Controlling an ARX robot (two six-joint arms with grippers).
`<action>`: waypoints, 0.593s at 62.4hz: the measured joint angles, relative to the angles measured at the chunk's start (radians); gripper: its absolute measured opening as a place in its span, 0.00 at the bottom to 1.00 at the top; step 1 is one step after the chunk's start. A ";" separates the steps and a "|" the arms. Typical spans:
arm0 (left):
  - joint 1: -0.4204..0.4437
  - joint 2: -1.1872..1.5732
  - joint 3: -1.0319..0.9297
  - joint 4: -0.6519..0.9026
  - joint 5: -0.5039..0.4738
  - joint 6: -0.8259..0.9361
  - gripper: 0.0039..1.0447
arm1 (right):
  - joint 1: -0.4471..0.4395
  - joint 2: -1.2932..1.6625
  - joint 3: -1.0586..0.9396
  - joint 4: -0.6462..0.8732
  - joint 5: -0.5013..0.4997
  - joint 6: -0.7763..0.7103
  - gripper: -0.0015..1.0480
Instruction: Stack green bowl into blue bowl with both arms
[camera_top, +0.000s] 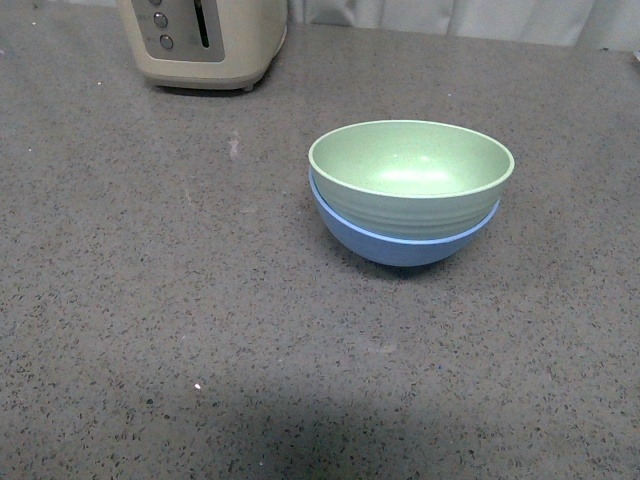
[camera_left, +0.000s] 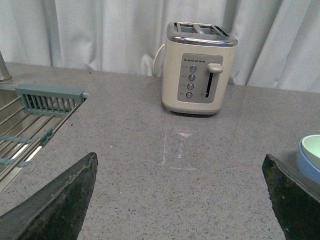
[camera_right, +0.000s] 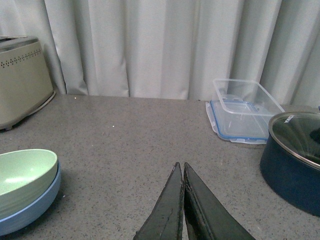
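The green bowl (camera_top: 410, 170) sits nested inside the blue bowl (camera_top: 405, 243) on the grey counter, right of centre in the front view. No arm shows in that view. In the right wrist view the green bowl (camera_right: 22, 172) rests in the blue bowl (camera_right: 30, 210), off to one side of my right gripper (camera_right: 181, 167), which is shut and empty above the counter. In the left wrist view my left gripper (camera_left: 180, 162) is open and empty; the stacked bowls' edge (camera_left: 311, 155) shows beside one fingertip (camera_left: 292, 192).
A cream toaster (camera_top: 205, 40) stands at the back left of the counter (camera_top: 150, 300); it also shows in the left wrist view (camera_left: 200, 67). A sink rack (camera_left: 35, 120) lies to the left of it. A clear lidded container (camera_right: 242, 110) and a dark blue pot (camera_right: 295, 160) stand near the right gripper.
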 joint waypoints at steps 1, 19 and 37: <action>0.000 0.000 0.000 0.000 0.000 0.000 0.94 | 0.000 -0.007 0.000 -0.007 0.000 0.000 0.01; 0.000 0.000 0.000 0.000 0.000 0.000 0.94 | 0.000 -0.088 0.000 -0.089 0.000 0.000 0.01; 0.000 0.000 0.000 0.000 0.000 0.000 0.94 | 0.000 -0.274 0.001 -0.288 0.000 0.000 0.01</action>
